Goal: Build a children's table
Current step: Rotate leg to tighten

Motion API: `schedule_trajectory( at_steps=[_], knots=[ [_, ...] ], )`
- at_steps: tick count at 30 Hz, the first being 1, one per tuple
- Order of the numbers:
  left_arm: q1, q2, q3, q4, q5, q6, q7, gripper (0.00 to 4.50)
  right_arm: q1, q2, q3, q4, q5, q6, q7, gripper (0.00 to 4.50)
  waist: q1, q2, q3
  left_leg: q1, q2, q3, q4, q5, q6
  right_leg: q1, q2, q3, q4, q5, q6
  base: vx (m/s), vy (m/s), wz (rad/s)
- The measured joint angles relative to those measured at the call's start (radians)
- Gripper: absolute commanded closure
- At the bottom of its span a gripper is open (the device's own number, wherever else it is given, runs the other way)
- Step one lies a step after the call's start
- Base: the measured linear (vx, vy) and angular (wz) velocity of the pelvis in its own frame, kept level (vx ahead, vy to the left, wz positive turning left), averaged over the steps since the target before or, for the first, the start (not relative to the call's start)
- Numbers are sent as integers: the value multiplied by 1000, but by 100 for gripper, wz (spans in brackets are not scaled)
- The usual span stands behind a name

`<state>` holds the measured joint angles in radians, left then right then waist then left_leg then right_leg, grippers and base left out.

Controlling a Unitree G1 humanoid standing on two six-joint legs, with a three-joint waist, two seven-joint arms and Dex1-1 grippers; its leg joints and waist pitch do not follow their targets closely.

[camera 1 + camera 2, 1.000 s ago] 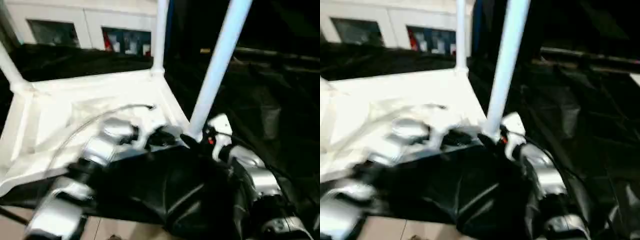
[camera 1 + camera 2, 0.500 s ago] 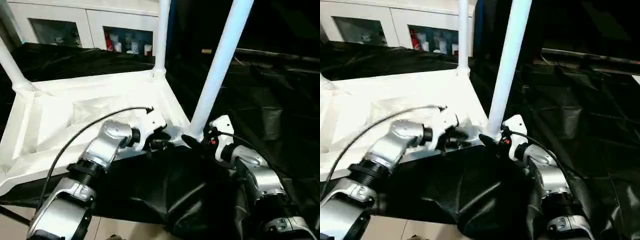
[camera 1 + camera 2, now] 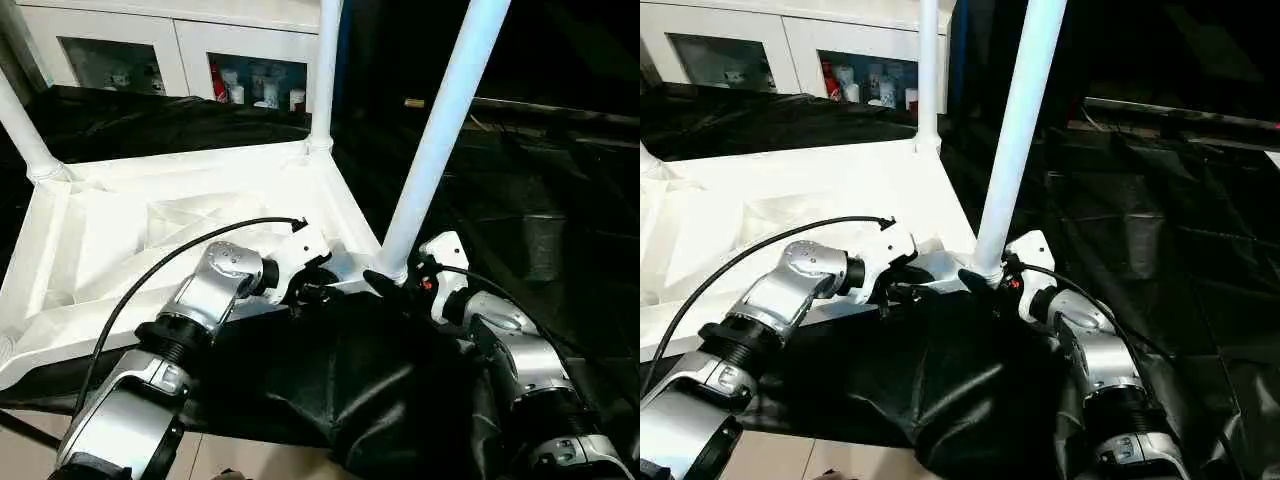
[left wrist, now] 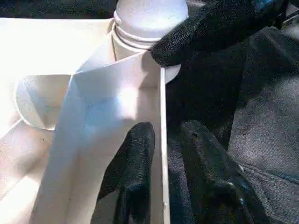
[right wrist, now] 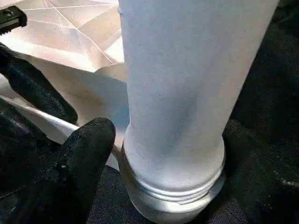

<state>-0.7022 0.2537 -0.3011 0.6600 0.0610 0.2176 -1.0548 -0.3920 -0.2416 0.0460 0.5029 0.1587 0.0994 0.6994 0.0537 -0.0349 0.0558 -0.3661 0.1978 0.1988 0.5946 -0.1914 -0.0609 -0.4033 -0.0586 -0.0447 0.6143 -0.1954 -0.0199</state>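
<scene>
White plastic fills the left of the scene: the tabletop [image 3: 180,215] lies upside down on the black-draped work table [image 3: 520,200], ribbed underside up, with legs standing in its corner sockets. The near leg [image 3: 435,140] rises from the near right corner, another leg [image 3: 325,70] from the far right corner, and a third [image 3: 20,130] from the far left. The right gripper [image 5: 163,154] is clamped around the base of the near leg, one finger [image 5: 81,163] on each side just above the threaded collar. The left gripper [image 4: 161,158] straddles the tabletop's near edge wall just beside that socket, one finger inside and one outside. A second ago the left arm was sweeping in, blurred; half a second ago it had reached the rim, and now it sits steady there. That suggests the left arm is taking up a bracing hold so the right can seat or twist the leg home. The near left corner is out of frame to the left, so I cannot tell whether a fourth leg is fitted.
</scene>
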Motion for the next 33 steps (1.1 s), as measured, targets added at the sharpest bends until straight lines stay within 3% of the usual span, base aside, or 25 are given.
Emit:
schedule_trajectory(
  at_steps=[11,27,33],
  knots=[
    [-45,4,-10,73,1,-19,-58,441,0,-48,6,-2,0,-22,70,66,5,2,0,0,0,0,0,0,0,0,0,0,0,0,0,0,0,0],
    [50,93,-30,-42,-40,-93,-286,441,51,-178,79,-103,41,-37,383,66,27,5,1,1,0,0,2,0,0,1,-1,0,2,0,0,0,0,0],
    [69,110,-30,-74,-47,-95,-295,450,53,-172,84,-107,47,-37,412,126,30,5,1,1,0,0,3,0,0,1,-1,0,2,0,0,0,0,0]
  ],
)
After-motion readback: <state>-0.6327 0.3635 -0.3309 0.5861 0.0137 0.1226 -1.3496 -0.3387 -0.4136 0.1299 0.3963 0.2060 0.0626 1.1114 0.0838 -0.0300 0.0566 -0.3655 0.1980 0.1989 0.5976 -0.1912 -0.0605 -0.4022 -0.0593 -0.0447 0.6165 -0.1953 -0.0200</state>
